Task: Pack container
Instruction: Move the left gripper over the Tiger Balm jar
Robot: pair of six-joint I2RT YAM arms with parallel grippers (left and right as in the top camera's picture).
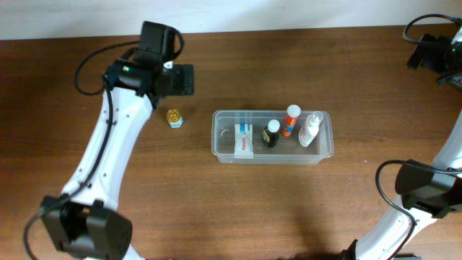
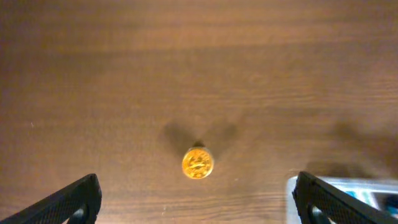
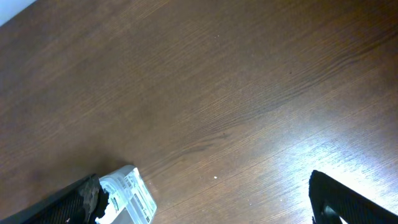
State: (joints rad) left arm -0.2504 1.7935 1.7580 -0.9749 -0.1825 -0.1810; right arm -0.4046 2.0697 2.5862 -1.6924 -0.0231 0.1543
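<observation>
Your left gripper (image 2: pixel 196 186) hangs with its jaws spread wide and empty, and a small gold-topped jar (image 1: pixel 174 117) stands on the wooden table (image 1: pixel 216 209) just ahead of it. Right of the jar, mid-table, sits the container (image 1: pixel 224 124), holding a flat box (image 1: pixel 244 140), a dark bottle (image 1: pixel 271 134), a white-capped orange bottle (image 1: pixel 291 120) and a white bottle (image 1: pixel 310 130). Far right, your right gripper (image 3: pixel 204 180) is wide open too, gripping nothing.

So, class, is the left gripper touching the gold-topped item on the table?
Apart. The left wrist view shows bare table between the gold-topped item and the left gripper.
</observation>
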